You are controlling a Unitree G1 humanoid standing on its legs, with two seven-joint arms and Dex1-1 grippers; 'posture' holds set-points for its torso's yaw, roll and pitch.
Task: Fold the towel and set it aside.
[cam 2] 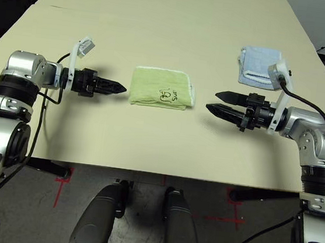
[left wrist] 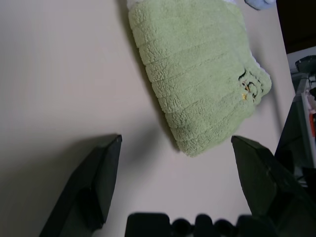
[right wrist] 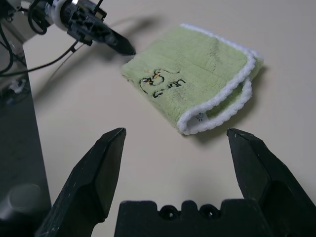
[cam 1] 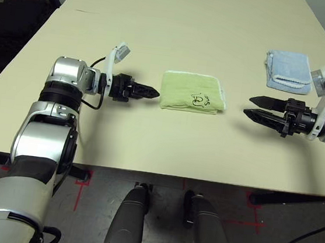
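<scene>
The light green towel lies folded into a small rectangle at the table's middle, its dark embroidered drawing facing up and its white stitched edging along the right side. My left gripper hovers just left of the towel, apart from it, fingers open with nothing between them. My right gripper stands a short way right of the towel, also open and empty. The towel lies ahead of the left fingers, and the towel lies ahead of the right fingers.
A smaller light blue folded towel rests at the back right, behind my right arm. The cream table stretches far back; its front edge runs nearer to me than both grippers.
</scene>
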